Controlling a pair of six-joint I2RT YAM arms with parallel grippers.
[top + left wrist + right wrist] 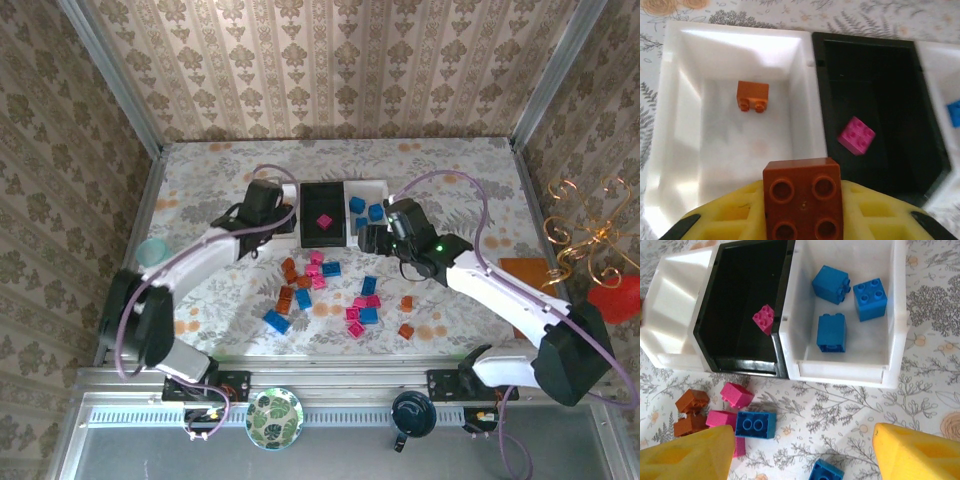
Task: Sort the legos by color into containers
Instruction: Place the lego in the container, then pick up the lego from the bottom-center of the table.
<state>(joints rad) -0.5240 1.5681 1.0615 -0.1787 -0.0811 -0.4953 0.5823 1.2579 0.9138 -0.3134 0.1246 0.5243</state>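
Note:
My left gripper [803, 220] is shut on an orange-brown lego [803, 197], held studs-up above the left white container [680, 125]. One orange-brown lego [752, 95] lies inside that container. The black middle container [890, 65] holds one pink lego [856, 135]. Three blue legos [831, 332] lie in the right white container [850, 367]. My right gripper [802, 455] stands open above the tablecloth just in front of the containers, with nothing between its fingers. Several loose orange-brown, pink and blue legos [320, 290] are scattered on the table nearer the arms.
A pale teal cup [152, 252] stands at the table's left edge. A round patterned plate [274, 418] and a dark mug [412, 412] sit on the near rail. An orange pad [525, 270], gold wire ornament [590, 235] and red object [615, 298] are at the right.

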